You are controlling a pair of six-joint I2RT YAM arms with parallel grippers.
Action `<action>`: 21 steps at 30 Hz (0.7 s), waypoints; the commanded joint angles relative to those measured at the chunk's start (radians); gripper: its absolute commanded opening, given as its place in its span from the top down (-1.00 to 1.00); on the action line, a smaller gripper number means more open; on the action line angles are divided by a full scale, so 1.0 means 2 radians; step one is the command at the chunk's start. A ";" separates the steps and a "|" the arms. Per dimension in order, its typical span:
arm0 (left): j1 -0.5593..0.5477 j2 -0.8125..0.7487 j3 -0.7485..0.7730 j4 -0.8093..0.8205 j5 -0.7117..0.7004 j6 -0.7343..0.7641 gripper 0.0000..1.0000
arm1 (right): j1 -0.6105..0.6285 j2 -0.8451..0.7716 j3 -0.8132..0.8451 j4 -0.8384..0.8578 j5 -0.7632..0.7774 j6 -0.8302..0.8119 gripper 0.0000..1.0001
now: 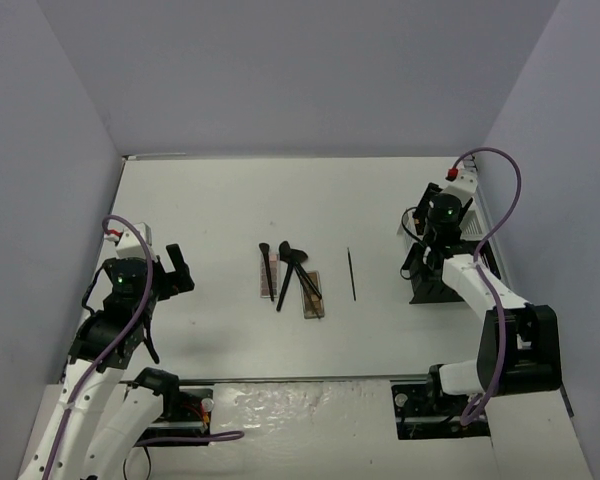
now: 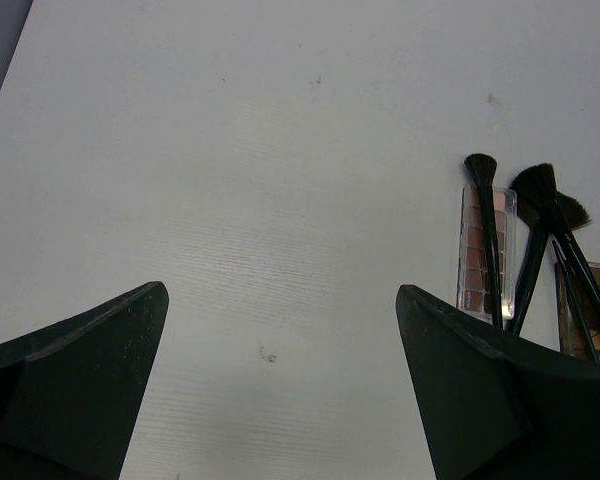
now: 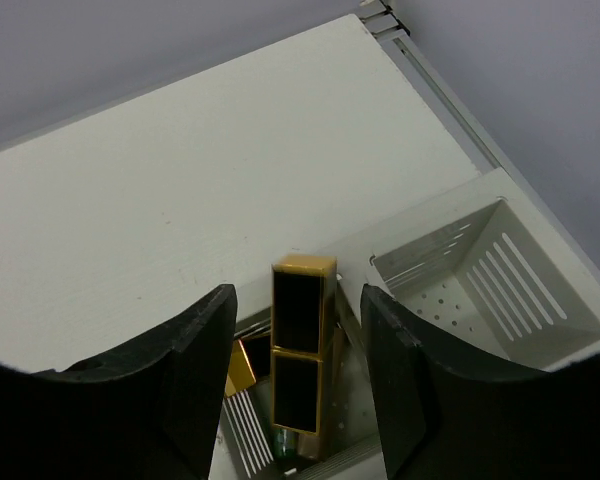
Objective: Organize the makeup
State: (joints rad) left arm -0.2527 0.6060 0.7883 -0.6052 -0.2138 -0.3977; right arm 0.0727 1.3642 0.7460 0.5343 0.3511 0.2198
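Two narrow palettes lie at the table's middle, a pink one (image 1: 268, 272) and a brown one (image 1: 313, 294), with several slim black brushes (image 1: 286, 272) across them. One thin brush (image 1: 352, 274) lies apart to their right. The left wrist view shows the pink palette (image 2: 477, 250), the brushes (image 2: 533, 230) and the brown palette (image 2: 588, 315). My left gripper (image 1: 176, 268) (image 2: 280, 295) is open and empty, left of the makeup. My right gripper (image 1: 436, 209) (image 3: 298, 292) is open over the organizer rack (image 1: 432, 290), straddling a gold-and-black case (image 3: 302, 350) without touching it. No sponges show.
The rack stands at the right edge; its white slotted compartment (image 3: 500, 290) holds nothing I can see. A second gold case (image 3: 238, 365) lies low in the compartment under my right gripper. Grey walls close in the table on three sides.
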 commanded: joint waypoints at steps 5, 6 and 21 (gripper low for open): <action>0.004 0.004 0.011 0.019 0.000 -0.004 -0.94 | 0.016 -0.068 0.016 -0.013 -0.053 -0.020 -0.26; 0.004 0.004 0.010 0.019 -0.001 -0.004 -0.94 | 0.022 -0.078 0.020 -0.031 -0.059 -0.022 -0.27; 0.004 0.009 0.010 0.018 0.001 -0.004 -0.94 | 0.220 -0.002 0.085 -0.224 -0.103 0.038 0.04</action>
State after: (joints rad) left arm -0.2520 0.6067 0.7883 -0.6052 -0.2138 -0.3981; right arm 0.4581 1.2683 0.8779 0.1683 0.1610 0.2223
